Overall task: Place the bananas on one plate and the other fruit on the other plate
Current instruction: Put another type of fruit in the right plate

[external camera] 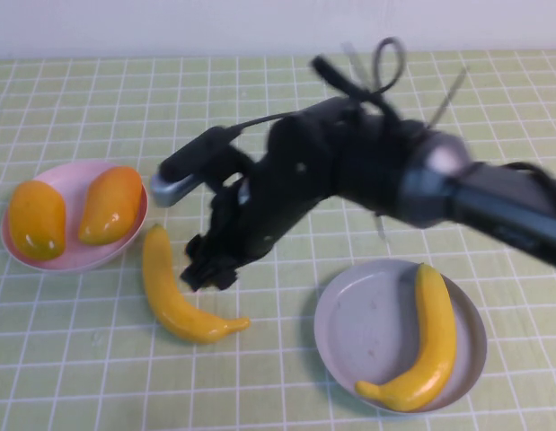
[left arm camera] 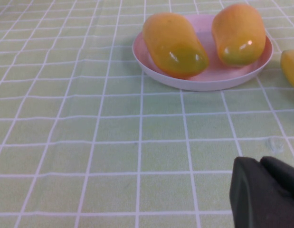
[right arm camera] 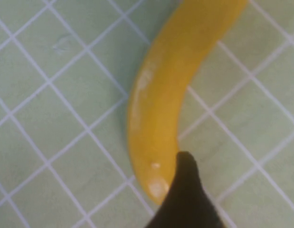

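Bright, even light; soft shadows, small glints on glossy fruit (left arm camera: 175, 45); right arm (external camera: 367, 171) motion-blurred.

Banana (right arm camera: 161, 104) on checked cloth (right arm camera: 56, 123) (fingertip (right arm camera: 187, 190) above it)

The right arm (external camera: 367, 171) reaches across the middle of the table (external camera: 80, 377), blocking the way between the two plates from the far side. Its end effector (external camera: 210, 265) hangs just beside the loose banana (external camera: 174, 292), which lies on the table close to the pink plate (external camera: 75, 260). That plate is filled by two mangoes (external camera: 37, 220). The grey plate (external camera: 367, 332) has bare room on its left half; a banana (external camera: 430, 337) takes its right. The near-left table is open. The left end effector (left arm camera: 265, 194) sits low near there.
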You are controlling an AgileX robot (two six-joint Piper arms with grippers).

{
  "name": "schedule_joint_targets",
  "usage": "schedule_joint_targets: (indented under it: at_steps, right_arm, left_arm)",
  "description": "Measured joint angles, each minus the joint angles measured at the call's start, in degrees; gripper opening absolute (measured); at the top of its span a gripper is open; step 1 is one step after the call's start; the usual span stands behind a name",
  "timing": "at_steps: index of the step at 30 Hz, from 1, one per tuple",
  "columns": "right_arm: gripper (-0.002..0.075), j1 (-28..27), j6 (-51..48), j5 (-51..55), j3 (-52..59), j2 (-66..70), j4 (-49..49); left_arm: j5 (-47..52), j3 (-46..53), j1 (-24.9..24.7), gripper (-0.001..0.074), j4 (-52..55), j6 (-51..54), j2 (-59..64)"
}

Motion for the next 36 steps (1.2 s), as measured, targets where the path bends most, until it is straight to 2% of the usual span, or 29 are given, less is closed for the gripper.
schedule_joint_targets:
  at_steps: [2,9,15,18,22,24,28,31,36]
  right_arm:
    - [0.0464,0.86,-1.9,2.06,-4.74,4.23,1.27]
    - [0.0617,2.91,-3.45,9.53,-19.17,16.0,1.92]
    - [0.0639,3.71,-3.45,11.44,-24.23,20.62,1.68]
    - [0.0615,3.83,-2.55,11.55,-24.58,22.02,-0.16]
    - [0.0546,4.05,2.03,11.55,-24.81,22.02,-3.68]
    - [0.0483,4.14,3.08,11.55,-24.95,22.05,-4.7]
    - [0.0301,4.14,5.85,12.38,-24.99,22.05,-6.04]
    - [0.031,4.86,8.22,16.09,-24.99,20.4,-7.32]
    - [0.031,7.29,20.62,21.49,-23.85,13.13,-14.82]
  left_arm:
    - [0.0,0.0,0.0,-0.0003,0.0,0.0,0.0]
    - [0.0,0.0,0.0,-0.0003,0.0,0.0,0.0]
    - [0.0,0.0,0.0,-0.0003,0.0,0.0,0.0]
    - [0.0,0.0,0.0,-0.0003,0.0,0.0,0.0]
    - [0.0,0.0,0.0,-0.0003,0.0,0.0,0.0]
    - [0.0,0.0,0.0,-0.0003,0.0,0.0,0.0]
    - [0.0,0.0,0.0,-0.0003,0.0,0.0,0.0]
    - [0.0,0.0,0.0,-0.0003,0.0,0.0,0.0]
    - [0.0,0.0,0.0,-0.0003,0.0,0.0,0.0]
